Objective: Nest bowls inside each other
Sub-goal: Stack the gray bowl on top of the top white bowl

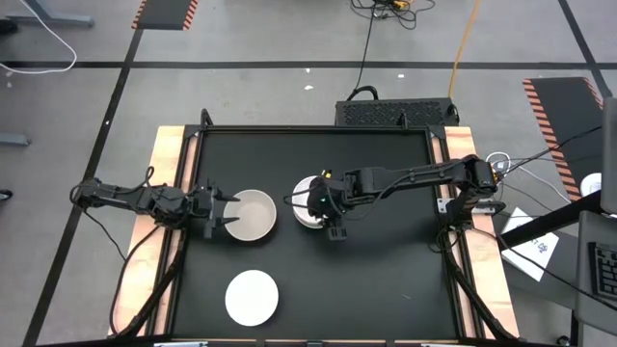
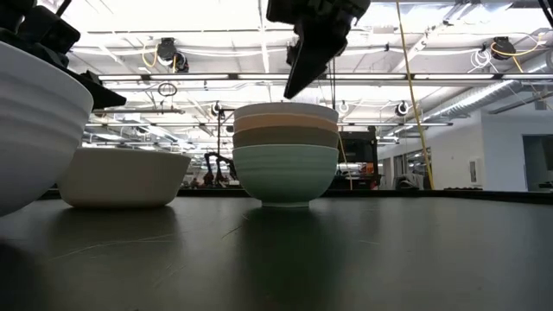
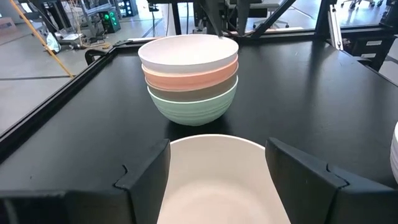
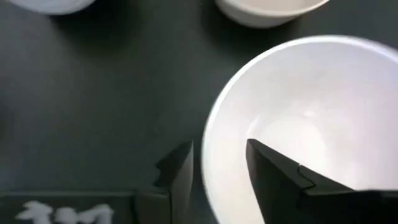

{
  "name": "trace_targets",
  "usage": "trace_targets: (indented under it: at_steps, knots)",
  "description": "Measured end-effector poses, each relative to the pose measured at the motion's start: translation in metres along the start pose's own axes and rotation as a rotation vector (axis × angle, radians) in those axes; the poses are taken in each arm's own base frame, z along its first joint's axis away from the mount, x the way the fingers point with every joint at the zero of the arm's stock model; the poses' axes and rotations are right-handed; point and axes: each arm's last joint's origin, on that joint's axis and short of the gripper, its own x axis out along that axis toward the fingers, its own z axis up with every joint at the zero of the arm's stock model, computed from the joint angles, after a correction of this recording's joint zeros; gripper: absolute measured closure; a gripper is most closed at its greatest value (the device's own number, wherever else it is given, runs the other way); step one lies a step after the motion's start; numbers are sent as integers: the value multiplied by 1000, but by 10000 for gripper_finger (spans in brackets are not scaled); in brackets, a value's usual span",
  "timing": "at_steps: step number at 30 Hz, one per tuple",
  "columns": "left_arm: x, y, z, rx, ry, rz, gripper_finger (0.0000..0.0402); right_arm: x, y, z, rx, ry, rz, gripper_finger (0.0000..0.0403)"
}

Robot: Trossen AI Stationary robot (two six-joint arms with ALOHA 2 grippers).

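Four smooth round bowls sitting nested: white [image 3: 188, 51], salmon, olive-grey, ribbed mint [image 3: 193, 107].
Right gripper [image 4: 219, 163] is straddling the white rim, fingers parted; left gripper [image 3: 217, 163] is flanking the beige-grey bowl [image 3: 219, 180], wide.

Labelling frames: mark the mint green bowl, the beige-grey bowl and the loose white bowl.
mint green bowl [image 3: 193, 109], left wrist view, outer wall.
beige-grey bowl [image 1: 253, 216], high view, inside bottom.
loose white bowl [image 1: 252, 297], high view, centre.

Grey concrete floor [image 1: 241, 39] all round, crossed by dark tape lines [image 1: 289, 66], with orange-and-black hazard mats [image 1: 166, 13] at the edges. A yellow cable [image 1: 466, 39] trails across it. At table height, a bright hall opens up: white ceiling beams [image 2: 432, 78], pipes, strong overhead light.
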Motion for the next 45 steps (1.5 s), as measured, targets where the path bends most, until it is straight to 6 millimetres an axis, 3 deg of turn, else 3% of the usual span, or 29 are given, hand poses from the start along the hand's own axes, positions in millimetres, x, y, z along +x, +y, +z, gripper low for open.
trace_targets:
  at_steps: [7,12,16,21,26,30,36,45]
  knots:
    - [0,0,0,0,-1,-10,135,-33,2,1,-28,-87,-17,235]
    - [0,0,0,-11,-1,-7,135,-67,5,-10,-58,-207,-29,234]
    - [0,0,1,-21,-5,15,135,-94,9,-34,-57,-339,-39,234]
    - [0,1,1,-25,-12,37,135,-115,14,-82,-29,-451,-44,234]
    - [0,1,2,-27,-19,37,135,-111,20,-143,-43,-513,-42,245]
    - [0,1,3,-33,-29,38,135,-106,25,-176,-64,-669,-35,291]
    - [0,2,5,-39,-50,60,135,-101,28,-208,-73,-784,-26,394]
    - [-1,3,9,-48,-93,99,135,-70,27,-229,-26,-821,-6,401]
